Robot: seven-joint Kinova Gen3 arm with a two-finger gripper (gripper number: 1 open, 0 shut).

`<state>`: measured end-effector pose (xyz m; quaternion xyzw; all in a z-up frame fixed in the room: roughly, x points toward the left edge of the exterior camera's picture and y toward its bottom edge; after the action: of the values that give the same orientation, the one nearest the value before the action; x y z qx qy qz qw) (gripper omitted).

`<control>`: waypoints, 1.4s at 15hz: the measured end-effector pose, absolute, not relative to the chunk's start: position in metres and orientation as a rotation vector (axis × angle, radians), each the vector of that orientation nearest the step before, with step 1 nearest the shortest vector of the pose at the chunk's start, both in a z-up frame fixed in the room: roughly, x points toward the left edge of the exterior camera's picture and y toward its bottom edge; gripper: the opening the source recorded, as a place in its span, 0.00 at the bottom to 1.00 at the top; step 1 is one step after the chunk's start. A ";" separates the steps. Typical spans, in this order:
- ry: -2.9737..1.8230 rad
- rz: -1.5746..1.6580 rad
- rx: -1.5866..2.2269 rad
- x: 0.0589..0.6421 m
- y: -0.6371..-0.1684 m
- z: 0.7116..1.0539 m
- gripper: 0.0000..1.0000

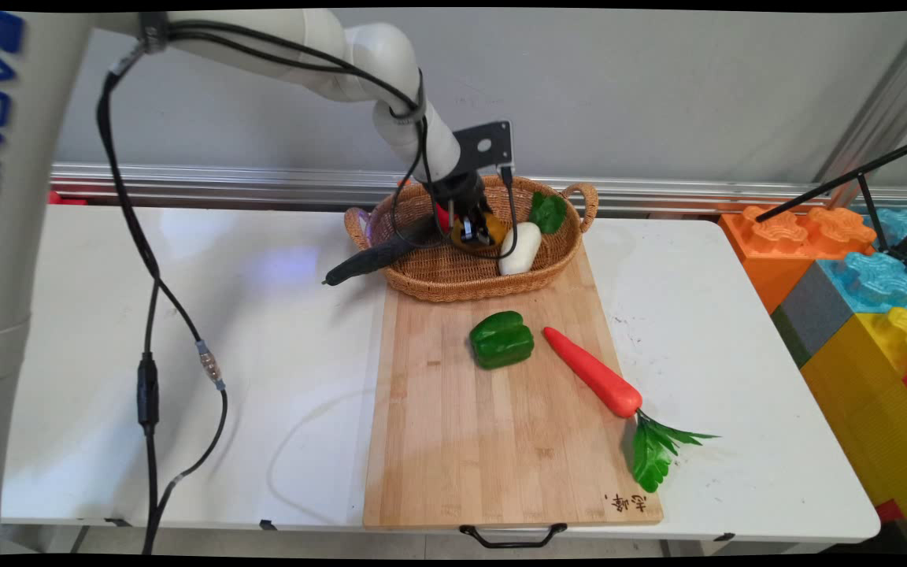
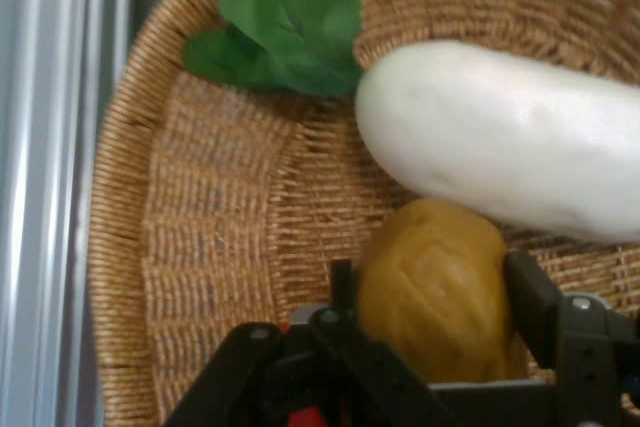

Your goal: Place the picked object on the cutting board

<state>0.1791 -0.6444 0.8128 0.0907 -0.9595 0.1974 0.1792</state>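
The white table is the broadest surface, smooth and matte. On its right half lies a long rectangular bamboo cutting board, pale and striped with strips of wood, a black handle at its near edge and small dark characters printed in its near right corner. At the board's far end sits an oval wicker basket, tightly woven from tan fibre, with a looped handle at each end.

Inside the basket lies a white radish, smooth and rounded, its crinkled green leaves up against the far rim. Just beside the radish, touching it in the hand view, is a mustard-yellow, potato-shaped piece with a faintly ridged skin. A dark, slender cucumber-like vegetable leans over the basket's left rim, its tip hanging out above the table. Something red shows behind the gripper in the basket, too hidden to name.

The gripper reaches down into the basket, its black fingers set on either side of the yellow piece and closed against it, so the pincer holds that piece.

On the board, nearer the camera, rests a glossy, lobed green bell pepper. Near it to the right lies an orange carrot, tapered and smooth, its green leafy top spreading off the board's edge onto the table.
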 end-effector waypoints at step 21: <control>-2.570 0.064 0.334 0.152 -0.468 0.920 0.00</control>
<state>0.1524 -0.4680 0.9196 0.1239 -0.9543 0.0236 0.2709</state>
